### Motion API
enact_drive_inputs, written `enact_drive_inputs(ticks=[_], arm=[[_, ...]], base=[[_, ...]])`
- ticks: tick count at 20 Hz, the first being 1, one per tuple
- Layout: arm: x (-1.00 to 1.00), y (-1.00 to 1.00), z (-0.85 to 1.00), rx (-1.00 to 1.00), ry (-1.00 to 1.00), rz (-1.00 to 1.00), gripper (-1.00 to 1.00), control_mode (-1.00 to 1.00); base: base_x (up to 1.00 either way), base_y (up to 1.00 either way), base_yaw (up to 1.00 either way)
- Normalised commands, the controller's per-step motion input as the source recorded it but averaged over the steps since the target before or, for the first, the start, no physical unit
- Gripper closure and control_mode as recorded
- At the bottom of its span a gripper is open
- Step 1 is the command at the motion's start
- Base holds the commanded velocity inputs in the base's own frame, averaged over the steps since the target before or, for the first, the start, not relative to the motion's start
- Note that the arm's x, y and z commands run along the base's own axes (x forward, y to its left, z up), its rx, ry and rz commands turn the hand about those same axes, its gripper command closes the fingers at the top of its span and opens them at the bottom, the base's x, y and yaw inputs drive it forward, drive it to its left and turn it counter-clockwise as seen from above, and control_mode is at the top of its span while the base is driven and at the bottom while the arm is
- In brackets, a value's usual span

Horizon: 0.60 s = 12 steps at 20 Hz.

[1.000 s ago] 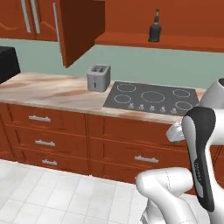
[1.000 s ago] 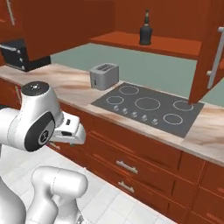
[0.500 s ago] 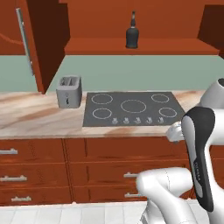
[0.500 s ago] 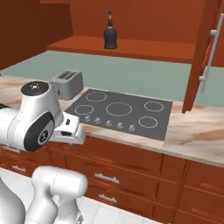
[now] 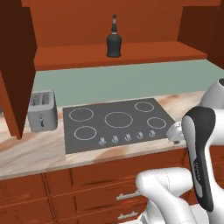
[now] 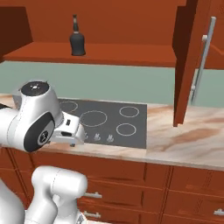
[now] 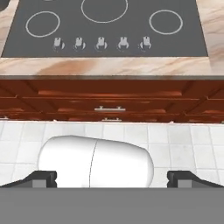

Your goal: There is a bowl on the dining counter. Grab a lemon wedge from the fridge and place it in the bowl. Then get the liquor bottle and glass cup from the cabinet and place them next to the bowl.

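Observation:
A dark liquor bottle [image 5: 114, 37] [image 6: 77, 37] stands upright on the shelf [image 5: 144, 53] of the open wall cabinet, above the cooktop. My gripper [image 7: 113, 178] is open, its two dark fingertips [image 7: 41, 178] set wide apart with nothing between them. It points down at the floor in front of the counter, far below the bottle. The hand sits folded low by the counter's front edge [image 5: 176, 131] [image 6: 70, 131]. The bowl, lemon wedge, glass cup and fridge are out of view.
A black cooktop [image 5: 116, 124] [image 6: 105, 120] [image 7: 105, 26] lies in the marble counter [image 6: 183, 140]. A silver toaster [image 5: 42, 111] stands to its left. Open cabinet doors hang at the left [image 5: 15, 65] and right [image 6: 192, 61]. Wooden drawers [image 7: 107, 103] run below.
The whole picture has shifted as the base drove: the cabinet with the bottle and the cooktop now sit centred and closer. The gripper stays open and the arm keeps its folded pose.

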Motion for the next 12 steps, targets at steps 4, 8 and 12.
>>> enact_drive_inputs(ticks=[4,8,12], arm=[[0.0,0.0,0.0,0.0,0.0,0.0,-1.0,1.0],[0.0,0.0,0.0,0.0,0.0,0.0,-1.0,1.0],[0.0,0.0,0.0,0.0,0.0,0.0,-1.0,1.0]], base=[[0.58,0.42,-0.04],[0.74,0.35,0.0],[0.75,0.18,0.0]])
